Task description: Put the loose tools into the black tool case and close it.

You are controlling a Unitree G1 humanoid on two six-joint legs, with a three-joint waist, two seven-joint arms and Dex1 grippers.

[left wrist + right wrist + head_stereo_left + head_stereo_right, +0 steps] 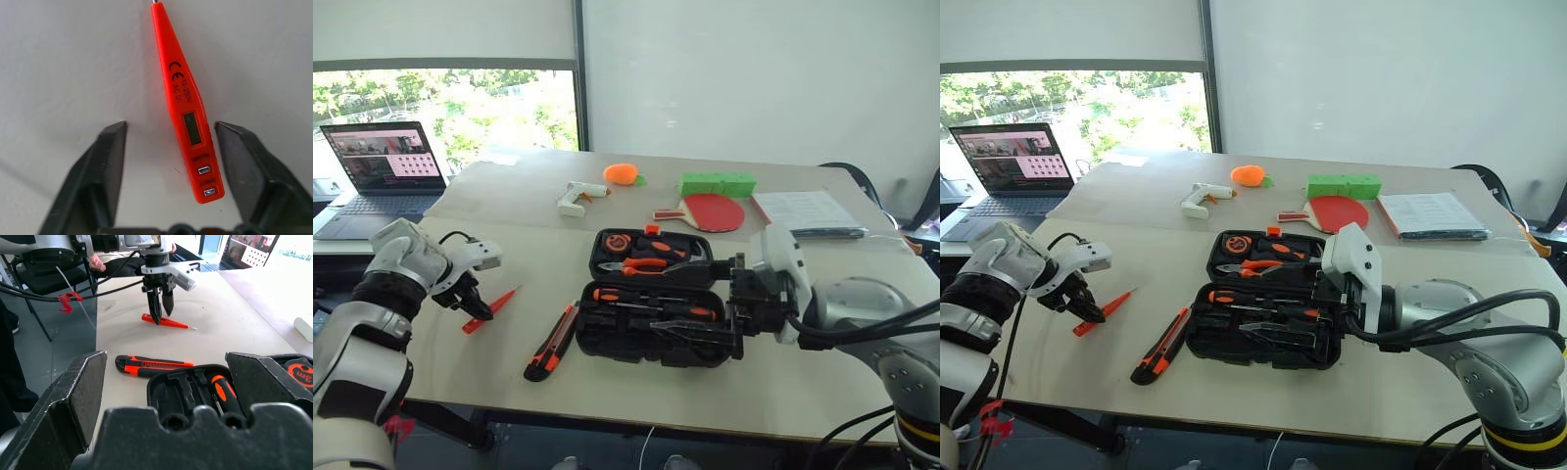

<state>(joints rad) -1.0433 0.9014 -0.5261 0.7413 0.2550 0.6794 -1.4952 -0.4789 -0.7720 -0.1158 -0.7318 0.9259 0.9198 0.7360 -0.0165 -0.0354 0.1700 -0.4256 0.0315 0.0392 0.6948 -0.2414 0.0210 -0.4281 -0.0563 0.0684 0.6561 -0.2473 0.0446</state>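
I am bringing my left gripper, fingers spread and not yet touching, astride the orange tester screwdriver lying at the frame's left on the table. It looks light, stiff and slick; I am aiming for its thick handle end.
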